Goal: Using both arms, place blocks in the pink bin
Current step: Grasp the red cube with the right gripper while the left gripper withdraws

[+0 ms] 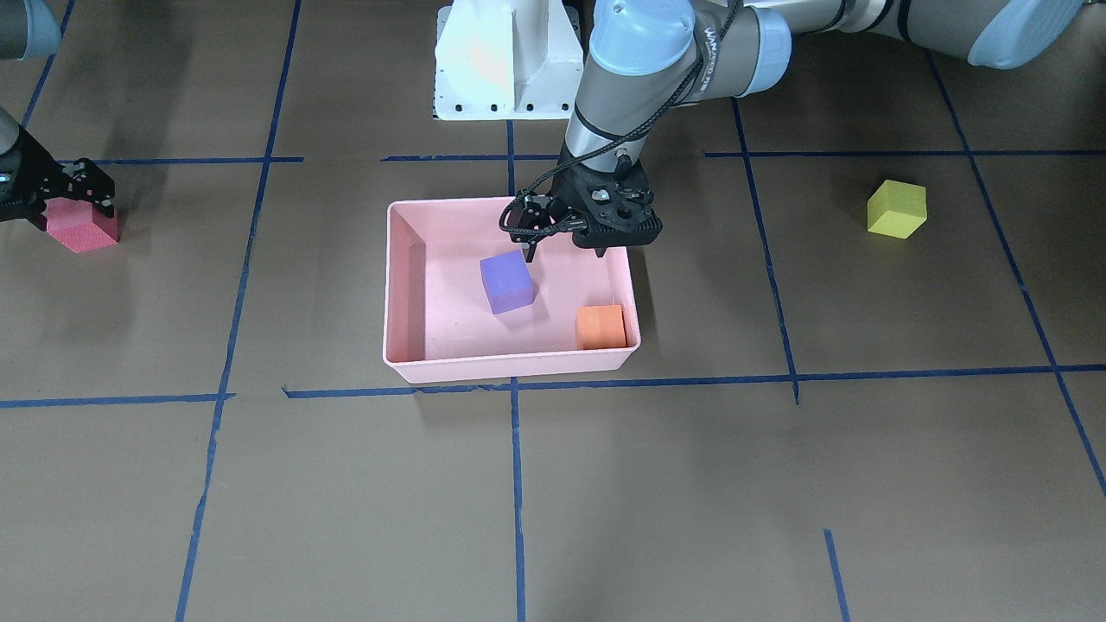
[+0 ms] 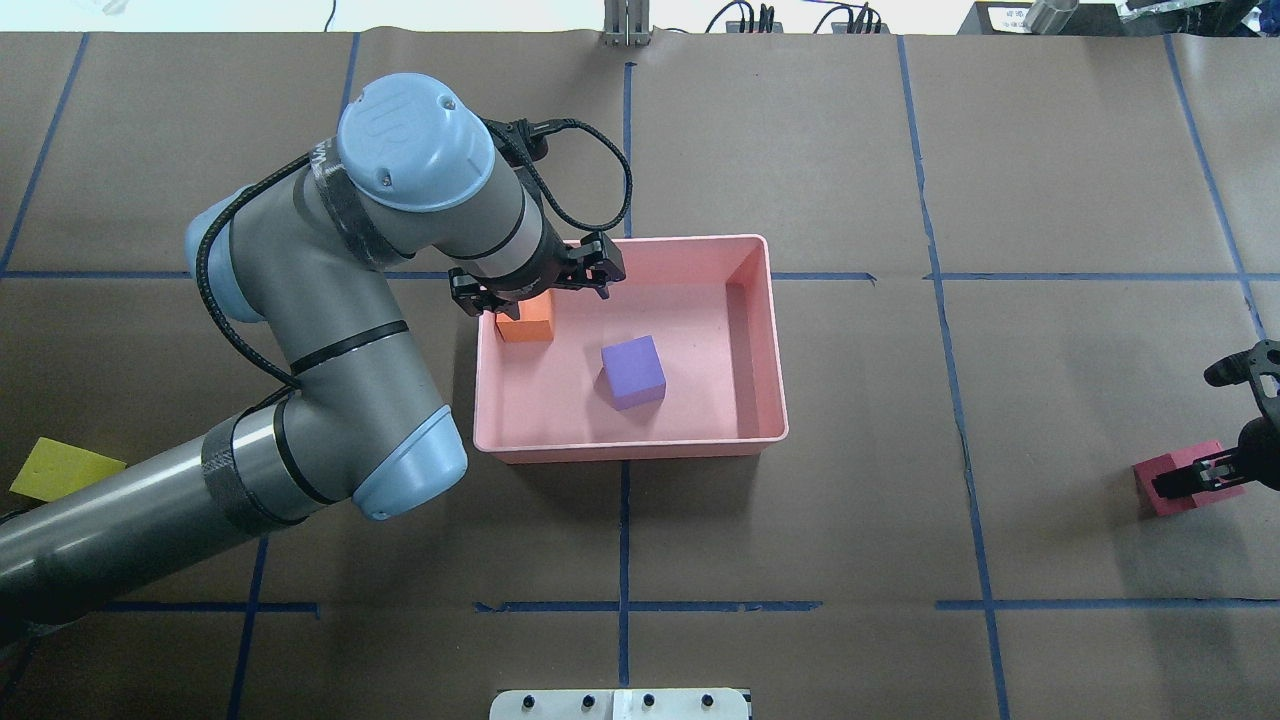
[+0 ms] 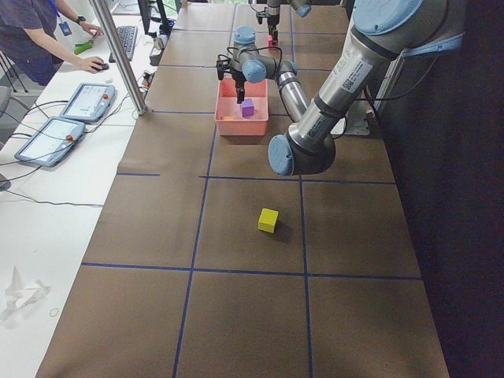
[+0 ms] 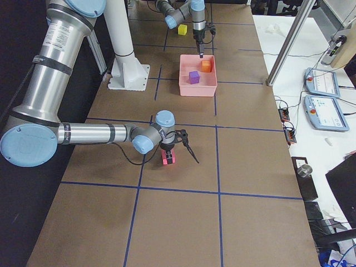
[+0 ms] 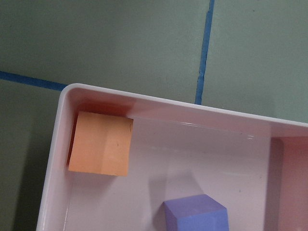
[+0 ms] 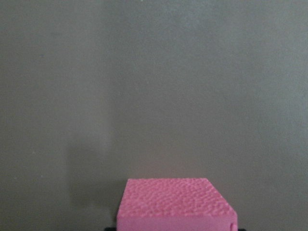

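Note:
The pink bin [image 1: 510, 367] [image 2: 630, 450] sits mid-table. In it lie the purple block [image 1: 506, 282] [image 2: 632, 372], near the middle, and the orange block [image 1: 600, 327] [image 2: 527, 325], in a corner. The left wrist view shows both blocks [image 5: 101, 149] [image 5: 195, 214]. My left gripper [image 1: 564, 250] hangs open and empty above the bin, near the orange block. My right gripper [image 1: 79, 207] is low over the red block [image 1: 82, 233] [image 2: 1165, 495] [image 6: 173, 202], jaws apart on either side; the block rests on the table. The yellow-green block [image 1: 897, 209] [image 2: 60, 470] lies alone on the table.
The white pedestal base [image 1: 505, 60] stands just behind the bin on the robot's side. Blue tape lines cross the brown table. In the exterior left view an operator [image 3: 39, 31] and tablets [image 3: 47, 138] are at a side desk.

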